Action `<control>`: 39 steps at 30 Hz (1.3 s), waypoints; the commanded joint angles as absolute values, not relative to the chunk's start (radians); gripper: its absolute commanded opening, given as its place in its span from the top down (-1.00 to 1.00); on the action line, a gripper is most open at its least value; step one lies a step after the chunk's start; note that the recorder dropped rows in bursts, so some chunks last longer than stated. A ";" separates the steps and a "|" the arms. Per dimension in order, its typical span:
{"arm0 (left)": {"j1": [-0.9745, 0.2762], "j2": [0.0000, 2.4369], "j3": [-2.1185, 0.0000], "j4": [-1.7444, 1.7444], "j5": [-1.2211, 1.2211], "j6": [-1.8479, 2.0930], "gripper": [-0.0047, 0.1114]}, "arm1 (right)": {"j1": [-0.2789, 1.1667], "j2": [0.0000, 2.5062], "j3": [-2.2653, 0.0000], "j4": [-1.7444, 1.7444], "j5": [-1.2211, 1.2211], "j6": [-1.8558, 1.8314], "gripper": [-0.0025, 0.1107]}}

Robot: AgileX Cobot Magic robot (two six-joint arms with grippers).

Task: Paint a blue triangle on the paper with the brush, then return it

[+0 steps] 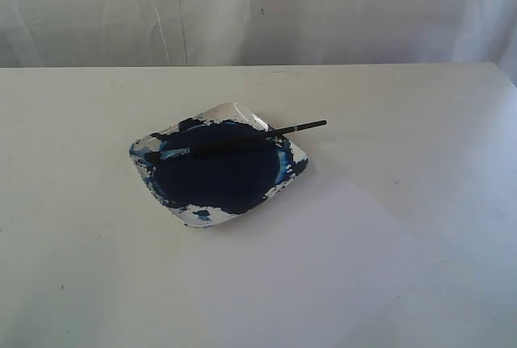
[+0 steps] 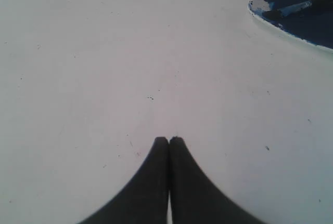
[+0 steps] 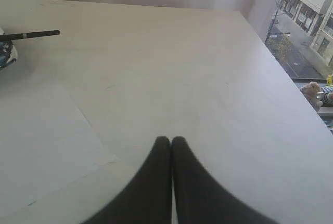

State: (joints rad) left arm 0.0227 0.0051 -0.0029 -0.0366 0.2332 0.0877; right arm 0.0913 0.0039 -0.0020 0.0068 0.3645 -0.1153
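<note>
As brush (image 1: 242, 142) spans dish (image 1: 241, 114), wrist-only left claw (image 2: 168, 140), right claw (image 3: 171, 140), both pinched

qty: brush (image 1: 237, 140) x1 | dish (image 1: 212, 217) x1 | paper (image 1: 323, 267) x1 | end effectors (image 2: 168, 140) (image 3: 171, 140) x2 (1/arm)

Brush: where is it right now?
Exterior view, just left of centre: the brush lies across the paint dish, its handle end overhanging the dish's right rim.

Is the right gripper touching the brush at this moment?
Apart. The right wrist view shows a wide stretch of table between the right gripper, jaws shut, and the brush.
</note>
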 commanded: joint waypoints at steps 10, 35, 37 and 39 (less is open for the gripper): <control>0.023 0.000 0.000 -0.044 0.232 0.086 0.92 | 0.088 0.000 0.000 0.006 0.354 -0.116 0.96; 0.023 0.000 0.000 -0.044 0.232 0.086 0.92 | 0.088 0.000 0.000 0.008 0.354 -0.116 0.96; 0.023 0.000 0.000 -0.044 0.232 0.086 0.92 | 0.088 0.000 0.000 0.008 0.354 -0.116 0.96; 0.023 0.000 0.000 -0.044 0.232 0.086 0.92 | 0.088 0.000 0.000 0.008 0.354 -0.116 0.96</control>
State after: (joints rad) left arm 0.0227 0.0051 -0.0029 -0.0366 0.2332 0.0877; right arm 0.0913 0.0039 -0.0020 0.0068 0.3645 -0.1153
